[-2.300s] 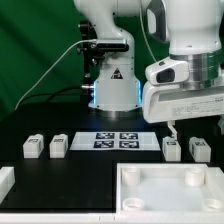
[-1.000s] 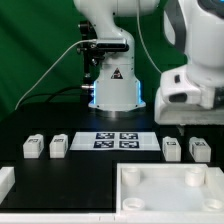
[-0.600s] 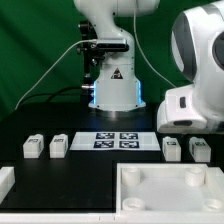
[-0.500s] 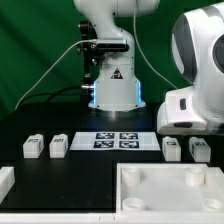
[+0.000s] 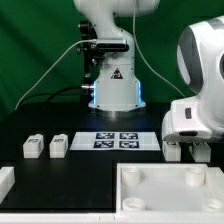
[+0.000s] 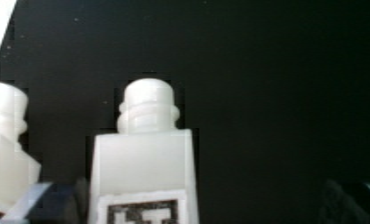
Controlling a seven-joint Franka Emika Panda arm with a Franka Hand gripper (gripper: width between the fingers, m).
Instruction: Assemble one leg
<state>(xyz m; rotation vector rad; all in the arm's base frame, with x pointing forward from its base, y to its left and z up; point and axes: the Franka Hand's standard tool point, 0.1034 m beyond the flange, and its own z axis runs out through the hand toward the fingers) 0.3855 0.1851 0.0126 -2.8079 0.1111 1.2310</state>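
Four white stubby legs with tags lie on the black table. In the exterior view two are on the left (image 5: 33, 147) (image 5: 58, 146) and two on the right, both partly hidden under the hand. My gripper (image 5: 196, 146) has come down over the right pair. In the wrist view one leg (image 6: 146, 150) lies between my open fingers, nearer one finger (image 6: 45, 203), and its tag faces the camera. The neighbouring leg (image 6: 2, 140) lies outside the gripper (image 6: 207, 206). Nothing is gripped.
The large white tray-like panel (image 5: 165, 196) with round corner holes lies at the front right. The marker board (image 5: 120, 139) lies in the middle, before the robot base (image 5: 112, 92). Another white part (image 5: 5, 180) sits at the front left edge.
The arm has swung to the exterior view's right and dropped from above the table down onto the right pair of legs. The legs have not moved.
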